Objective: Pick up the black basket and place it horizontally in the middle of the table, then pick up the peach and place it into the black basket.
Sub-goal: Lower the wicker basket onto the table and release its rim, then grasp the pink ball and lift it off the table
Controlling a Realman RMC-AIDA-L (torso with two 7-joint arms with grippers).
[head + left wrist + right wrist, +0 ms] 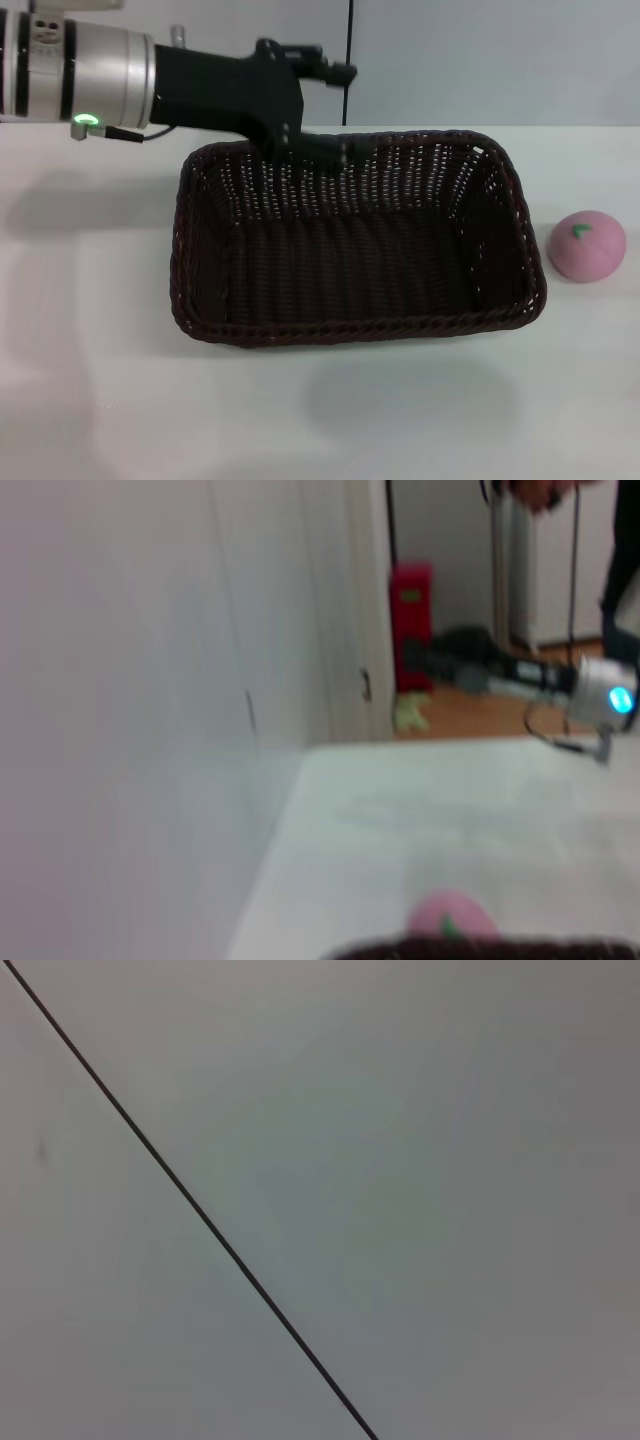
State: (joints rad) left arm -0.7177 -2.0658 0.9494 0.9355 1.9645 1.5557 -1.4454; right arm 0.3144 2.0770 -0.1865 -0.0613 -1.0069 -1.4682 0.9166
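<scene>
Left gripper (318, 105): from my station I see it reaching in from the left at the far side of the black basket (355, 240), one dark finger (325, 148) held in the air, overlapping the far rim in my view, and another raised above it near the wall seam, so both fingers are above the basket; black wrist housing behind them, then a silver arm segment with a green light (88, 122) lit on its underside. Black basket: resting flat on the table (100, 400), long side running left to right, roughly central, open top toward me, interior holding nothing that I can see; open-weave walls, rounded corners. Peach (587, 246): pink, with a small green leaf mark on top, sitting on the table just beside the basket's right end, apart from it; the left wrist view shows the same fruit (450, 918) beyond a dark strip of basket rim (490, 948). Right gripper: I see it only in the left wrist view, at the right; the right wrist view gives only a plain grey surface crossed by a thin dark diagonal line (190, 1195).
</scene>
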